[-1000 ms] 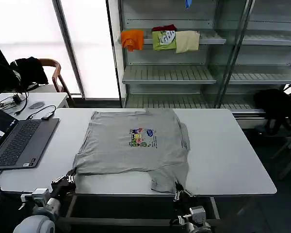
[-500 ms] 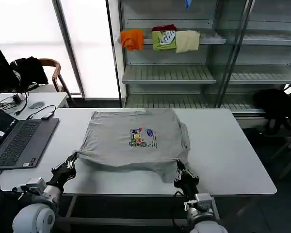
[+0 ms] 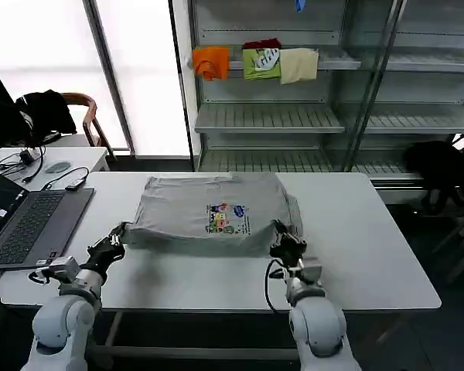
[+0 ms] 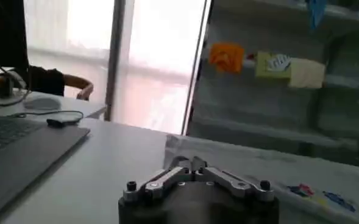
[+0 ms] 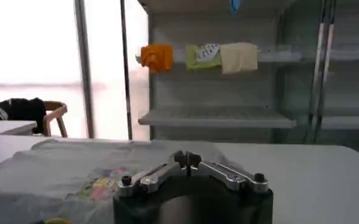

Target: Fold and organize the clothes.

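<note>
A light grey shirt (image 3: 209, 202) with a small multicoloured chest print (image 3: 226, 219) lies on the white table (image 3: 371, 255). Its near hem is lifted and carried back over its middle. My left gripper (image 3: 117, 235) is shut on the hem's left corner, and my right gripper (image 3: 281, 234) is shut on the hem's right side. In the left wrist view the closed left gripper (image 4: 190, 163) has grey shirt cloth (image 4: 301, 173) just beyond it. The right wrist view shows the closed right gripper (image 5: 186, 159) over the shirt (image 5: 63, 170).
An open laptop (image 3: 27, 224) sits on the table's left end. Behind the table stands a metal shelf (image 3: 271, 116) with orange (image 3: 210, 62), green (image 3: 261, 62) and beige (image 3: 298, 65) garments. A black garment (image 3: 441, 166) lies at the right, and a side table with cables (image 3: 46, 158) at the left.
Both grippers have moved away from the table's front edge toward the shelf, drawing the shirt's near hem up and over the shirt. The bare strip of table in front has widened.
</note>
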Robot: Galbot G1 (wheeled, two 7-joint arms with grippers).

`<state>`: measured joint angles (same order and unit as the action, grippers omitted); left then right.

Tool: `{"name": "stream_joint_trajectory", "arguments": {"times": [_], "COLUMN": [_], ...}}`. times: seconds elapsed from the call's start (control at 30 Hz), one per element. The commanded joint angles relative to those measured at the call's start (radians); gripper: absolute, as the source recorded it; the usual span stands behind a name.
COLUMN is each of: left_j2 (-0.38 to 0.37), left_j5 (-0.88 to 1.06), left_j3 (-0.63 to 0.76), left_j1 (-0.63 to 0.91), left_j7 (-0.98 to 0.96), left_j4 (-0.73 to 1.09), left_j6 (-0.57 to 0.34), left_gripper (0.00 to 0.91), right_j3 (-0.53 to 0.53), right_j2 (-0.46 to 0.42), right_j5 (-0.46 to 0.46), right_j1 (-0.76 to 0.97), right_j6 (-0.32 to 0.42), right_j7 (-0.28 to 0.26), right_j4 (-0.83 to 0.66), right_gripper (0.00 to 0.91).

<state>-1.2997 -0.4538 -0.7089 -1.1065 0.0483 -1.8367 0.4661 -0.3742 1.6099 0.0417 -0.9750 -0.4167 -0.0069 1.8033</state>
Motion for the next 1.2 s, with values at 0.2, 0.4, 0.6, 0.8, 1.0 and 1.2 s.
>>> {"name": "stream_joint_trajectory", "arguments": {"times": [0.2, 0.4, 0.6, 0.8, 1.0, 1.2], "left_j2": [-0.004, -0.007, -0.005, -0.007, -0.005, 0.01], "left_j5": [0.057, 0.078, 0.092, 0.107, 0.115, 0.093], "left_j3": [0.037, 0.042, 0.043, 0.05, 0.046, 0.03], "left_j1": [0.128, 0.143, 0.154, 0.165, 0.169, 0.192], "left_j7": [0.005, 0.01, 0.017, 0.018, 0.014, -0.005], "left_j4": [0.175, 0.205, 0.221, 0.232, 0.217, 0.189], "left_j6": [-0.006, -0.008, -0.008, -0.008, -0.018, -0.015], "left_gripper": [0.01, 0.01, 0.05, 0.907, 0.907, 0.907], "right_j3": [-0.006, -0.016, -0.021, -0.032, -0.048, -0.056], "right_j2": [0.016, 0.021, 0.029, 0.035, 0.034, 0.017], "right_j5": [0.022, 0.053, 0.066, 0.079, 0.081, 0.058], "right_j1": [0.215, 0.242, 0.273, 0.32, 0.349, 0.352], "right_j6": [-0.002, 0.016, 0.027, 0.041, 0.056, 0.049], "right_j7": [-0.017, -0.033, -0.043, -0.04, -0.036, -0.026], "right_j4": [-0.255, -0.329, -0.381, -0.429, -0.446, -0.415], "right_gripper": [0.0, 0.0, 0.907, 0.907, 0.907, 0.907]}}
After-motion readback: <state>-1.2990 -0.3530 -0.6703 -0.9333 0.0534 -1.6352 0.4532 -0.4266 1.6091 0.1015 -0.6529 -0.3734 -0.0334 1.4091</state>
